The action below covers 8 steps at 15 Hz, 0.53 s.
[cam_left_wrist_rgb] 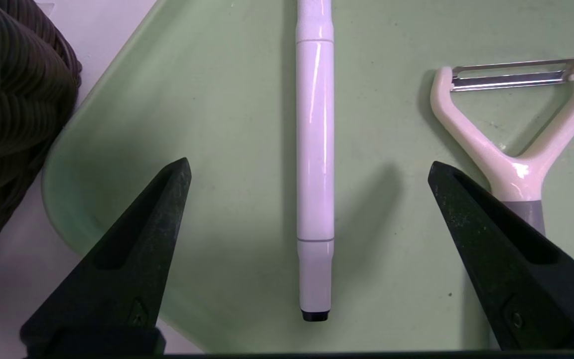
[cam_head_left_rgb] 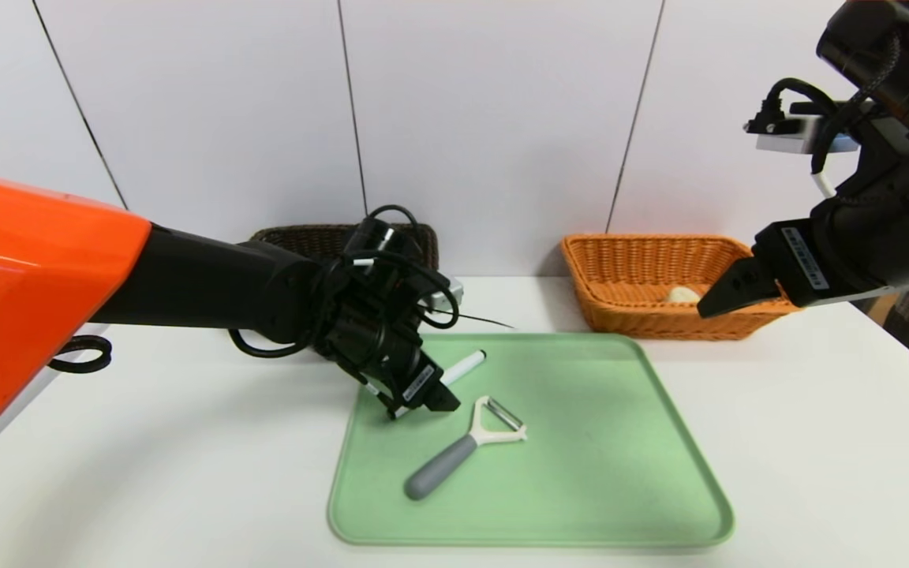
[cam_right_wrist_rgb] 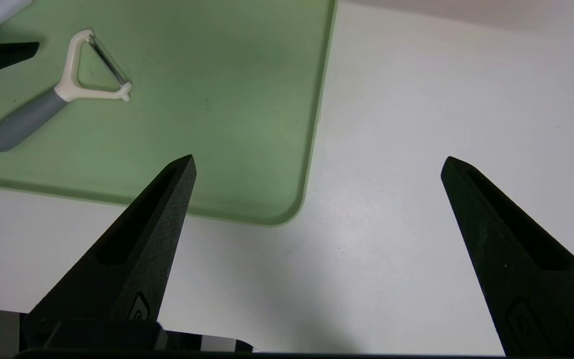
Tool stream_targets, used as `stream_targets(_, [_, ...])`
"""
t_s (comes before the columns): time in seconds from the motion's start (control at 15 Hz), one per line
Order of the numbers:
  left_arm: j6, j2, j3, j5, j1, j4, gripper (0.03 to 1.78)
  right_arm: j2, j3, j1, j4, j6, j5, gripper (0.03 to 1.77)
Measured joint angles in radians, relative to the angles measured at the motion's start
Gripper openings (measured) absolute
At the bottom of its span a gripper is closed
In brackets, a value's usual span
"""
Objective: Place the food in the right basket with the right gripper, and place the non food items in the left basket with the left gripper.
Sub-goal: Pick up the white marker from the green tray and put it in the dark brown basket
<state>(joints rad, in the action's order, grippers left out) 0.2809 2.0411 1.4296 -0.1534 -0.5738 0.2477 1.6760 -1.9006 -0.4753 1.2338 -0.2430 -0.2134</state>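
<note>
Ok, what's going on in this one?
The left gripper is low over the green tray, open, with the marker lying between its fingers, not yet gripped. The peeler lies beside it on the tray. The bun is already in the orange basket. The right gripper is open and empty, raised over the table by that basket. The dark basket sits behind the left arm.

The marker (cam_left_wrist_rgb: 315,164) is glossy white plastic. The peeler (cam_left_wrist_rgb: 511,124) has a shiny metal blade, glossy cream plastic yoke and matt grey handle. The tray (cam_head_left_rgb: 620,473) looks smooth matt green plastic. Both baskets, brown (cam_head_left_rgb: 304,237) and orange (cam_head_left_rgb: 628,268), are woven wicker.
</note>
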Motion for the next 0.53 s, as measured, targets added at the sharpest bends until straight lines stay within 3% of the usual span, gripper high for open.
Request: stream_targets(0.53, [0.014,0.018,0.002,0.015,0.0,0.001,1.69,0.008,-0.003,0.0,-0.003,0.001,0.013,1.7])
